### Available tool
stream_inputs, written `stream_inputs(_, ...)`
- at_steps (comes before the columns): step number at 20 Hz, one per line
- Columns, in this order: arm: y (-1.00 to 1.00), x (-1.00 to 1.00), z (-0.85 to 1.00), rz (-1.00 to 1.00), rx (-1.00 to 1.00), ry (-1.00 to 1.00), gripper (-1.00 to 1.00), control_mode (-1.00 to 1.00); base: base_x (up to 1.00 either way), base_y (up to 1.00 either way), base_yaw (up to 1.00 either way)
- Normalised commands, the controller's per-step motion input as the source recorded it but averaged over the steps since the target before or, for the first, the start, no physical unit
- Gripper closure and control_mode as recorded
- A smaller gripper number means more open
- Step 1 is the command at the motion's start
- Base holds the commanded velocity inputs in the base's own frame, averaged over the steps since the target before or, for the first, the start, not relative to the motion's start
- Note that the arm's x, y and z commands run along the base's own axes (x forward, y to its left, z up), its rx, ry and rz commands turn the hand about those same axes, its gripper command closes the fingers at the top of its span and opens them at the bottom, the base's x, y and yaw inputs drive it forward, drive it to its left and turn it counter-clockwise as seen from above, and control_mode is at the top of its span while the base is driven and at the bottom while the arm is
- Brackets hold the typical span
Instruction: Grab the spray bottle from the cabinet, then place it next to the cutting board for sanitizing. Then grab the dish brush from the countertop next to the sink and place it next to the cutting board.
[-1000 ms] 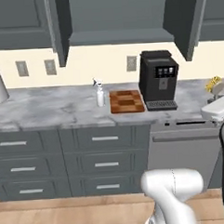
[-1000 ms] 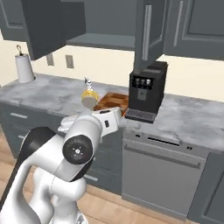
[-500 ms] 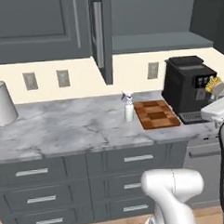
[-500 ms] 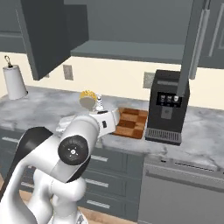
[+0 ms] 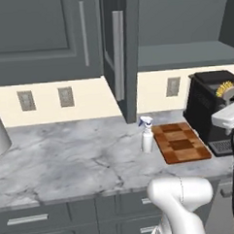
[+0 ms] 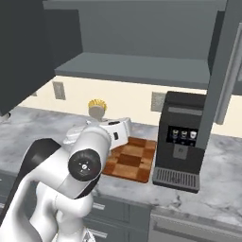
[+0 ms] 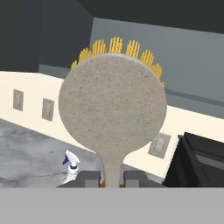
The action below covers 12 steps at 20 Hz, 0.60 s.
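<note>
The small dish brush with yellow bristles and a pale grey rounded head (image 7: 113,103) stands upright in the gripper (image 7: 113,178), jaws clenched on its slim handle, carried high above the light grey marble surface (image 5: 68,163). The slim white spray bottle with its blue-tipped nozzle (image 5: 146,134) already stands just beside the left edge of the patchwork wooden cutting board (image 5: 180,143), which lies to the left of the black coffee machine (image 6: 185,140). What remains, by my reading, is the set-down: bring the brush low over bare marble near the board, keep it well apart from the bottle so nothing topples, and let go only once the brush rests on the marble rather than dropping it from height.
</note>
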Motion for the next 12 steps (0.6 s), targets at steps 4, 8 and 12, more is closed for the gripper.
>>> stream_inputs(4,0.00,0.00,0.00,0.00,0.00,0.00,1.00,1.00,-0.17,-0.05,-0.07)
stream_inputs(8,0.00,0.00,0.00,0.00,0.00,0.00,1.00,1.00,-0.65,0.00,-0.22)
stream_inputs(12,0.00,0.00,0.00,0.00,0.00,0.00,1.00,1.00,-0.07,0.00,-0.15)
